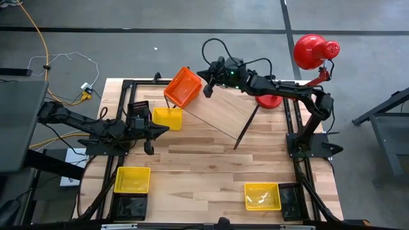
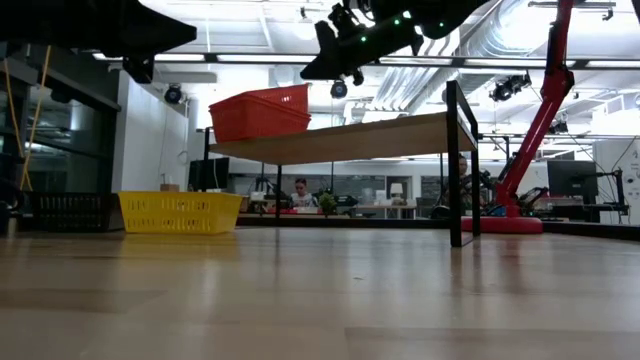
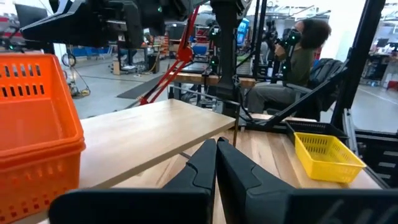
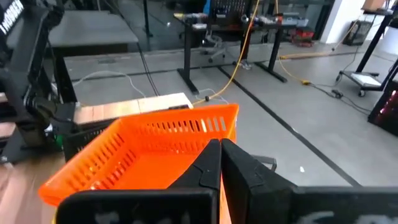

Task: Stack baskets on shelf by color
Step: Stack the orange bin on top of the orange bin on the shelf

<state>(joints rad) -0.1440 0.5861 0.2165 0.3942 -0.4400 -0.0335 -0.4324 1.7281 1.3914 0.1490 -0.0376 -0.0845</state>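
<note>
Two nested orange-red baskets stand on the far-left end of the light wood shelf. My right gripper hovers shut just above the upper basket's right rim, apart from it. My left gripper is shut and raised over the table left of the shelf, beside a yellow basket and a black basket that rest on the tabletop.
Another yellow basket lies near-left beside a black one, and a third yellow one near-right. A red desk lamp stands at the far-right corner. A person sits beyond the table.
</note>
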